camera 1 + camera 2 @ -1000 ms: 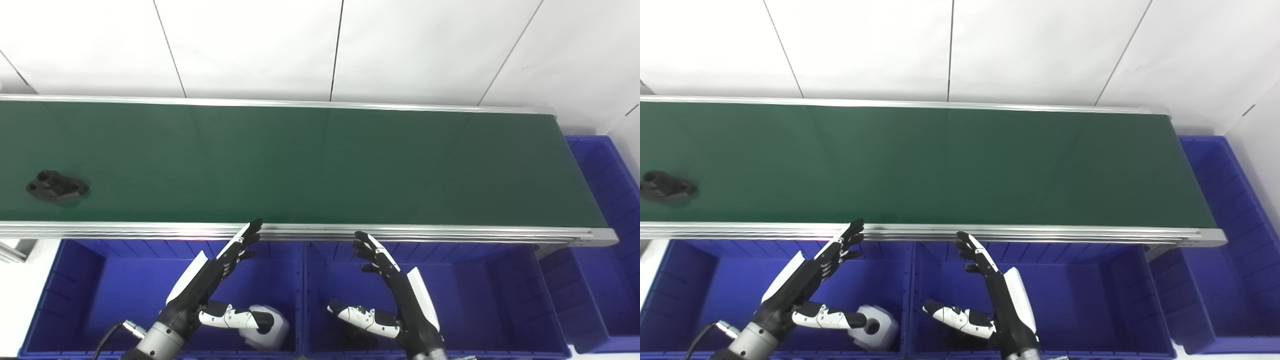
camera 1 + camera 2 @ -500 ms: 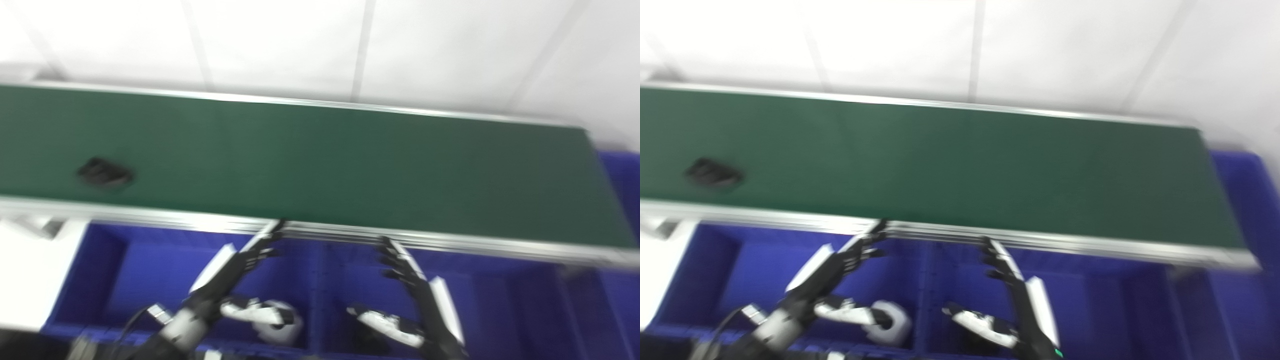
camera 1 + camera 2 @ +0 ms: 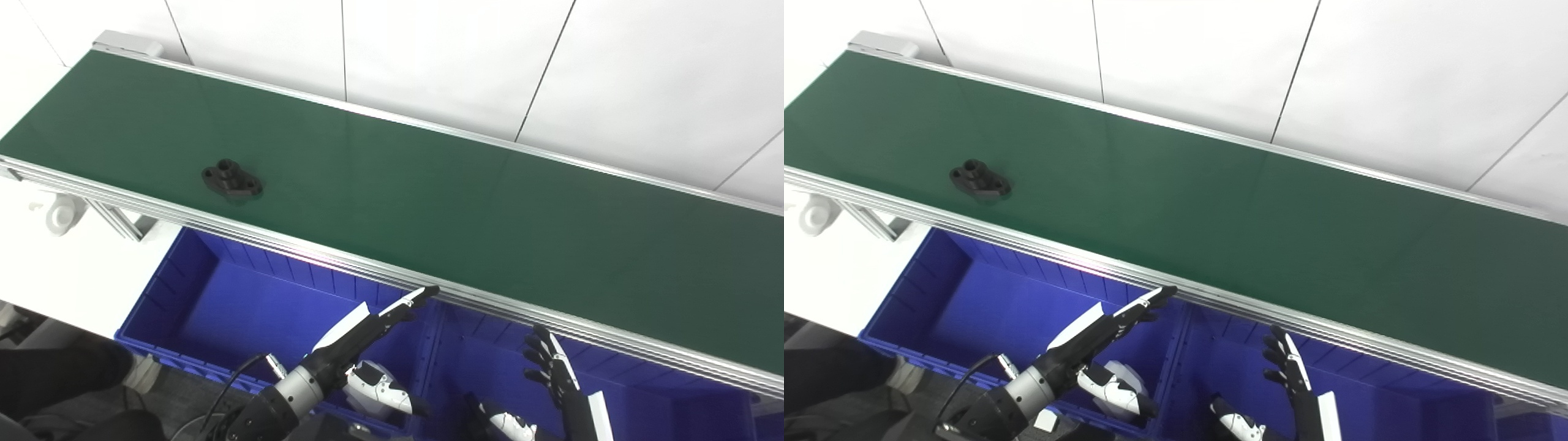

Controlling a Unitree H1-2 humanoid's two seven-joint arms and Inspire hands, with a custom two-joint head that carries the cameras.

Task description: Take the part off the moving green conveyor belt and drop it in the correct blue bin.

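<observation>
Black and blocky, the part (image 3: 232,181) lies flat on the green conveyor belt (image 3: 429,202) in the upper left of the left eye view, close to the belt's near rail. It looks like a rigid flange with holes through it: probably light, stiff and not fragile, best pinched across its narrow raised middle. Toward the bottom centre, the left hand (image 3: 361,331) hovers empty over the left blue bin (image 3: 202,294), fingers stretched out straight, well apart from the part. At the lower right, the right hand (image 3: 560,383) waits with fingers spread, holding nothing.

From the right eye view, the part (image 3: 980,179) sits again at the upper left. A white piece (image 3: 1118,380) rests in the left blue bin beneath the left hand (image 3: 1096,340). The right hand (image 3: 1292,373) stands over the neighbouring bin (image 3: 1360,373).
</observation>
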